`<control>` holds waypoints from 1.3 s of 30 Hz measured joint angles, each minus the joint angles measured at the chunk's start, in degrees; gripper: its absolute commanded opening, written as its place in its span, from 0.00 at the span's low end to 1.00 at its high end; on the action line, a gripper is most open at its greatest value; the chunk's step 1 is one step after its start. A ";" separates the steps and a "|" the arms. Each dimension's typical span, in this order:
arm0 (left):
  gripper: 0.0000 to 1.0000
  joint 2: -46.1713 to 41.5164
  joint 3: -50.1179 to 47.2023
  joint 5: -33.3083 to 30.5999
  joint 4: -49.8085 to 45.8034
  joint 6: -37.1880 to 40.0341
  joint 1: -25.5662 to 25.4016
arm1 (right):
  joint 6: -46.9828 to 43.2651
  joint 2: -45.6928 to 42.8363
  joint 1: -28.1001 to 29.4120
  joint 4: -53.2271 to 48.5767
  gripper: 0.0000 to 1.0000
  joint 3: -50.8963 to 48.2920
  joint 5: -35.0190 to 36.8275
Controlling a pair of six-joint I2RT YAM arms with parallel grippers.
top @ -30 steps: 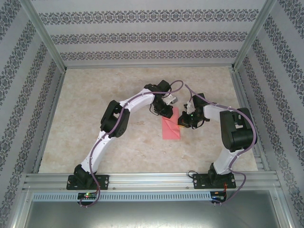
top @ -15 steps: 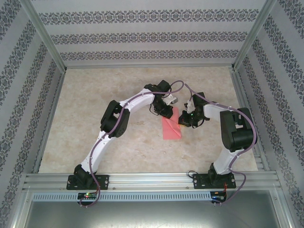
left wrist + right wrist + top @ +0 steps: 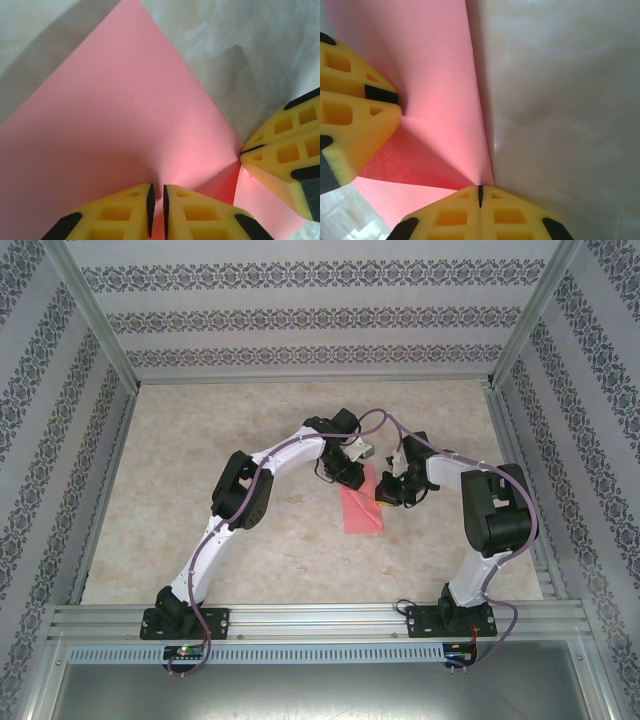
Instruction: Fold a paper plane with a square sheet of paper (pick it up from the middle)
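Pink paper small overhead, close-up, left hand and right hand pinching it

The beige, marble-patterned tabletop is carrying one loose item, the pink-red square sheet of paper, which is lying folded over on itself with one layer lapping another. The near end of the sheet is resting flat on the tabletop, while the far end is creasing and puckering upward. Well nearer than the sheet, an aluminium rail is running along the tabletop's edge, and the pale marbled surface is stretching away left of the sheet and beyond it.
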 measured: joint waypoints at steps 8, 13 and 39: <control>0.22 0.00 0.00 1.07 0.02 -0.11 0.11 | 0.07 0.11 1.20 -1.68 0.00 1.11 2.47; 0.26 -0.13 0.00 1.92 0.02 -0.98 0.20 | 0.11 0.37 1.84 -2.73 0.00 1.92 3.72; 0.21 -14.08 -15.43 9.11 7.15 -10.43 0.55 | 0.22 0.87 3.48 -4.42 0.00 3.41 6.64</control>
